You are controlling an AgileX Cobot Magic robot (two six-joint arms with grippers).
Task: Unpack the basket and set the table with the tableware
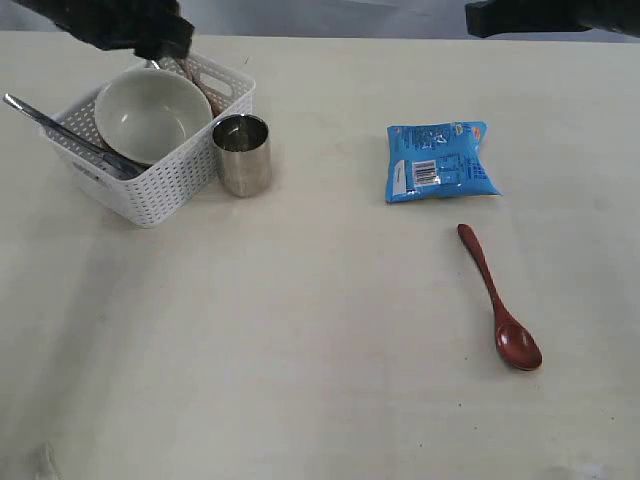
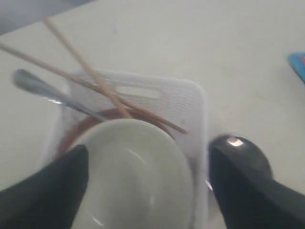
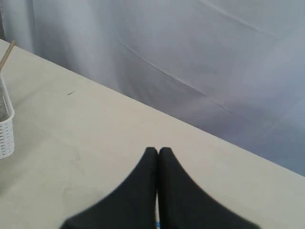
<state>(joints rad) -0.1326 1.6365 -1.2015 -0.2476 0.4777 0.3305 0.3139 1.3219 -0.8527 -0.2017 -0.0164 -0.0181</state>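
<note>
Basket (image 1: 150,195): stood at the table's (image 1: 300,380) left rear, white lattice walls, cut-out handle. Carried a cream bowl (image 1: 152,115), tilted, filling most of the inside. Steel cutlery (image 1: 60,130) lay across the left wall, handles jutting out past it. In the left wrist view, showed two wooden chopsticks (image 2: 95,81) crossed over the handle-side rim and a brown saucer (image 2: 95,119) edge-on behind the bowl.

Left gripper (image 2: 145,186): hung over the basket, claw released, spread wide either side of the bowl, grasping nothing. One of its fingers (image 2: 47,191) sat by the bowl's rim, the other outside the basket wall above the cup.

Steel cup (image 1: 242,155): upright on the table, just beside the basket's right wall.

Blue snack packet (image 1: 440,162): lay flat, right of centre.

Reddish-brown spoon (image 1: 497,300): lay near the packet, bowl end toward the near edge.

Right gripper (image 3: 158,157): claw clenched, fingertips pressed together, empty, above bare tabletop at the far right.
</note>
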